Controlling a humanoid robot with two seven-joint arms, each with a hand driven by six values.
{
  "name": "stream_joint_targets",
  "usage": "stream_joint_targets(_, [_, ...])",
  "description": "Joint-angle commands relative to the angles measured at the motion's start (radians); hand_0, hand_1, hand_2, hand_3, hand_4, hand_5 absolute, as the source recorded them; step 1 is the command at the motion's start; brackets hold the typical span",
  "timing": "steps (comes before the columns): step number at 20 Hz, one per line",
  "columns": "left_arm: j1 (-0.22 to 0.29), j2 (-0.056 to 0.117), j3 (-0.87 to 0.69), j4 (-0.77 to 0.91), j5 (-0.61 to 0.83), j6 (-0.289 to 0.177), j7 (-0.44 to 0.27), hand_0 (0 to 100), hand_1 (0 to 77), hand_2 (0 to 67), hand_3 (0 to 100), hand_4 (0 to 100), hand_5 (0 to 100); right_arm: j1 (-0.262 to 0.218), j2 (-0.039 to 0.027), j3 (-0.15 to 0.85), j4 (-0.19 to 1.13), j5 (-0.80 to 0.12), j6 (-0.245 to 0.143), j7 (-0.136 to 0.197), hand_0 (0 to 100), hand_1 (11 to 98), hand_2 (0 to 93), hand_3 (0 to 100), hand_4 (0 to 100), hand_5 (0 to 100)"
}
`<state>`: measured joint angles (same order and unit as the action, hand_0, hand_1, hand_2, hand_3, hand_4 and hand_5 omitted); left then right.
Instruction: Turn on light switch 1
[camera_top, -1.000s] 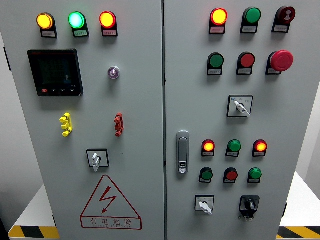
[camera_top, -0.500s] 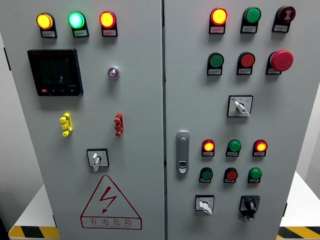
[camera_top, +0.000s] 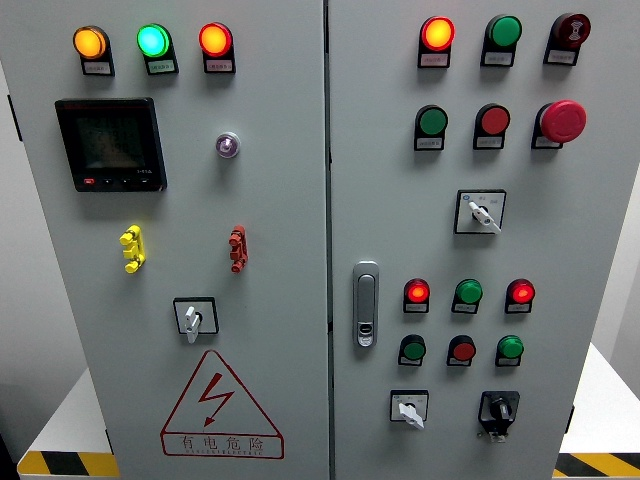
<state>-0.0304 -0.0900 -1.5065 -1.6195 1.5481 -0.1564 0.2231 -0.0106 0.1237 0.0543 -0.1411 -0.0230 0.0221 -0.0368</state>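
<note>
We are facing the cabinet (camera_top: 250, 200) — neither hand is showing, so their state is unknown. Which control is switch 1 is unclear — we are advising reading the labels before reaching.

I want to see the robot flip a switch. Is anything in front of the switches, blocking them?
Nothing visible blocks them. The toggle switches and rotary selector on the cabinet's left door sit bare. Neither robot hand is in view yet, and I cannot tell which one is switch 1.
</note>
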Motion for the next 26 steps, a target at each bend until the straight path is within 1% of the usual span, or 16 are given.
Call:
stream_joint_targets(1, [-0.015, 0.0, -0.003, -0.006, 0.0, 0.0, 0.012, 0, 23.8, 30.4, 65, 86, 68, 0.0, 0.0006, -0.001, 0.0, 0.0, 0.001, 0.0, 0, 19.9, 0.0, 20, 19, 10])
stream_joint_targets(2, [-0.028, -0.002, -0.004, -0.008, 0.0, 0.003, 0.024, 0, 23.8, 30.5, 65, 86, 69, 0.0, 0.0006, -0.001, 0.0, 0.0, 0.001, 0.0, 0, 19.8, 0.0, 20, 19, 10])
stream_joint_targets(4, [-0.057, -0.005, -0.004, -0.01, 0.0, 0.049, 0.062, 0, 24.4, 30.5, 65, 87, 70, 0.0, 0.0006, -0.001, 0.0, 0.0, 0.001, 0.0, 0, 19.8, 0.0, 20, 19, 10])
stream_joint_targets(5, [-0.08, -0.007, -0.004, -0.011, 0.0, 0.076, 0.077, 0, 25.0, 30.6, 66, 87, 70, 0.0, -0.001, -0.001, 0.0, 0.0, -0.001, 0.0, 0, 19.9, 0.0, 20, 19, 10])
stream_joint_targets(6, [-0.095, -0.007, -0.004, -0.011, 0.0, 0.087, 0.085, 0, 25.9, 30.6, 66, 88, 72, 0.0, -0.001, -0.001, 0.0, 0.0, 0.001, 0.0, 0, 19.9, 0.0, 20, 19, 10])
stream_joint_targets(7, [-0.112, -0.007, -0.004, -0.011, 0.0, 0.087, 0.093, 0, 26.1, 30.7, 67, 88, 72, 0.0, 0.0006, -0.001, 0.0, 0.0, -0.001, 0.0, 0, 20.0, 0.0, 20, 19, 10])
stream_joint_targets(10, [-0.167, -0.004, -0.017, -0.008, 0.0, 0.087, 0.111, 0, 26.5, 31.5, 68, 90, 74, 0.0, 0.0006, -0.001, 0.0, 0.0, 0.001, 0.0, 0, 19.8, 0.0, 20, 19, 10])
stream_joint_targets(11, [-0.18, -0.004, -0.023, -0.007, 0.0, 0.087, 0.111, 0, 26.5, 31.8, 69, 90, 75, 0.0, -0.001, -0.001, 0.0, 0.0, -0.001, 0.0, 0, 19.4, 0.0, 20, 19, 10])
stream_joint_targets(12, [-0.196, -0.002, -0.032, -0.006, -0.002, 0.089, 0.117, 0, 26.5, 31.9, 69, 90, 76, 0.0, 0.0006, -0.001, 0.0, 0.0, 0.001, 0.0, 0, 19.6, 0.0, 20, 19, 10])
stream_joint_targets(14, [-0.219, 0.003, -0.041, -0.013, -0.002, 0.09, 0.139, 0, 26.6, 32.2, 69, 91, 77, 0.0, 0.0006, -0.001, 0.0, 0.0, 0.001, 0.0, 0, 19.5, 0.0, 20, 19, 10])
stream_joint_targets(15, [-0.227, 0.004, -0.043, -0.014, -0.002, 0.092, 0.147, 0, 26.6, 32.3, 70, 91, 77, 0.0, -0.001, -0.001, 0.0, 0.0, 0.001, 0.0, 0, 19.5, 0.0, 20, 19, 10])
stream_joint_targets(16, [-0.238, 0.004, -0.043, -0.019, -0.002, 0.106, 0.156, 0, 26.7, 32.4, 70, 92, 78, 0.0, 0.0006, 0.001, 0.0, 0.0, 0.001, 0.0, 0, 19.6, 0.0, 20, 19, 10])
stream_joint_targets(18, [-0.256, 0.004, -0.041, -0.029, -0.002, 0.142, 0.18, 0, 27.1, 32.8, 71, 94, 81, 0.0, 0.0006, -0.001, 0.0, 0.0, 0.001, 0.0, 0, 19.7, 0.0, 20, 19, 10])
stream_joint_targets(19, [-0.27, 0.004, -0.041, -0.029, 0.0, 0.159, 0.193, 0, 27.6, 33.1, 73, 95, 82, 0.0, -0.001, -0.001, 0.0, 0.0, 0.001, 0.0, 0, 19.8, 0.0, 20, 19, 10])
stream_joint_targets(21, [-0.299, 0.004, -0.041, -0.028, 0.0, 0.188, 0.211, 0, 28.7, 33.9, 74, 96, 84, 0.0, 0.0006, -0.001, 0.0, 0.0, 0.001, 0.0, 0, 19.3, 0.0, 20, 19, 10])
stream_joint_targets(26, [-0.344, 0.006, -0.044, -0.031, 0.0, 0.201, 0.278, 0, 31.3, 35.6, 76, 98, 89, 0.0, 0.0006, 0.001, 0.0, 0.0, -0.001, 0.0, 0, 19.5, 0.0, 20, 19, 10])
